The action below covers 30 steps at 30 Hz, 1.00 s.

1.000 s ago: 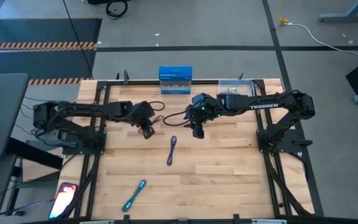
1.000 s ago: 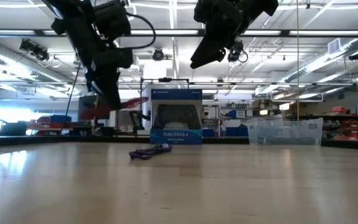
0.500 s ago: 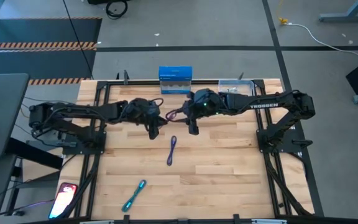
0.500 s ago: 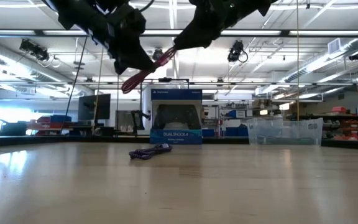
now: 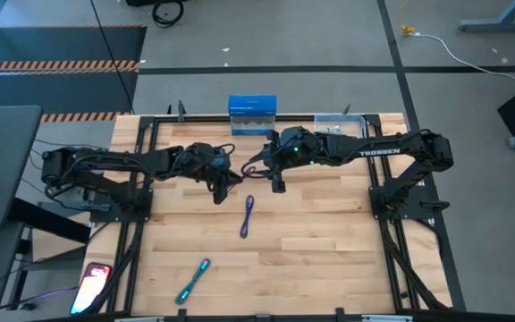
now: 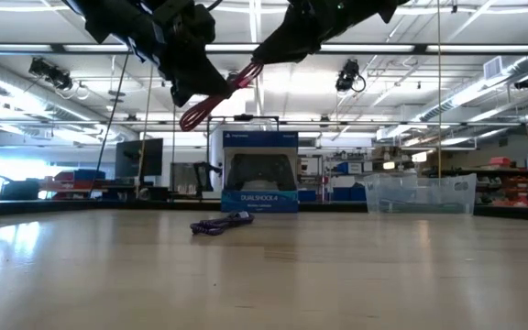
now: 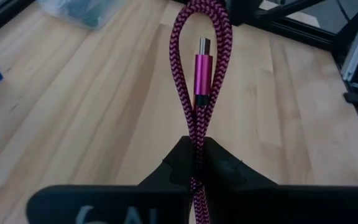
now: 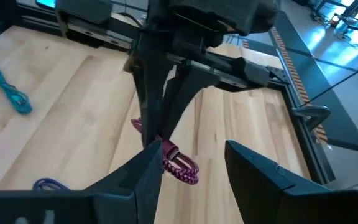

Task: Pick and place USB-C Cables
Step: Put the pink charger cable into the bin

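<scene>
The magenta USB-C cable (image 7: 197, 74) is held in the air over the table's far middle, its looped end and metal plug (image 7: 204, 59) sticking out past my shut left gripper (image 7: 194, 165). My right gripper (image 8: 194, 171) is open, its fingers standing either side of that loop (image 8: 180, 165); whether one touches it cannot be told. In the low view the cable (image 6: 218, 96) slants up toward the right gripper (image 6: 273, 46). A purple cable (image 5: 247, 216) lies flat on the table's middle, and a teal one (image 5: 192, 281) lies near the near edge. My left gripper pinches the magenta cable bundle between its two fingers (image 7: 219, 165), part way along its length (image 7: 196, 134). The fingers lie across the doubled strands. The cable is lifted clear of the table, with its loop end (image 6: 246, 75) slanting upward and its other end (image 6: 189, 119) hanging lower.
The blue box (image 5: 252, 116) stands at the far edge, with the clear plastic tray (image 5: 338, 126) to its right holding some cables. Black frame rails (image 5: 141, 206) run along both table sides. Bare wood lies around the purple and teal cables.
My left gripper has risen and moved toward the table's right, carrying the magenta cable up and tipping it from about level to slanting upward toward my right gripper. My right gripper has shifted a little toward the left, so the cable's loop end now lies between its fingers.
</scene>
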Tool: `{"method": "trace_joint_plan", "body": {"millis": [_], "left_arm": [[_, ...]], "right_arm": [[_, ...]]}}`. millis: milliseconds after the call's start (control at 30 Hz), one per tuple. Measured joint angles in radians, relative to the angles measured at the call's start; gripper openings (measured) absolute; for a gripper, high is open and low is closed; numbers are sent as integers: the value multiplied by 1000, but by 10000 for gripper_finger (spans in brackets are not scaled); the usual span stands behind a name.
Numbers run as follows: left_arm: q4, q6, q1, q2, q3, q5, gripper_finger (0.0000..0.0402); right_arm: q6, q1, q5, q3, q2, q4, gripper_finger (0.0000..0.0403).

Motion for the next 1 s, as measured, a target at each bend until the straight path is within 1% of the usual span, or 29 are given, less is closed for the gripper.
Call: {"method": "trace_joint_plan", "body": {"millis": [133, 300, 367, 500, 567, 633, 767, 900, 1000], "left_arm": [[2, 0, 0, 0, 0, 7, 23], [4, 5, -8, 0, 0, 29, 23], [-2, 8, -9, 0, 0, 32, 23], [-30, 8, -7, 0, 0, 30, 23], [-48, 10, -7, 0, 0, 30, 23], [-55, 15, -7, 0, 0, 30, 23], [-62, 23, 0, 0, 0, 34, 23], [-63, 23, 17, 0, 0, 38, 23], [-64, 23, 19, 0, 0, 34, 23]], "right_arm": [[-3, 0, -7, 1, 25, -28, 181], [-20, 0, 10, -2, 101, -16, 177], [-26, 0, 9, -1, 123, 10, 165], [-47, 0, 2, -1, 146, 48, 123], [-61, 0, -18, -1, 145, 54, 105], [-64, 0, -41, 0, 138, 46, 95], [-67, 0, -90, 0, 126, 50, 97], [-70, 0, -130, 0, 126, 40, 116], [-68, 1, -131, 0, 128, 41, 133]]}}
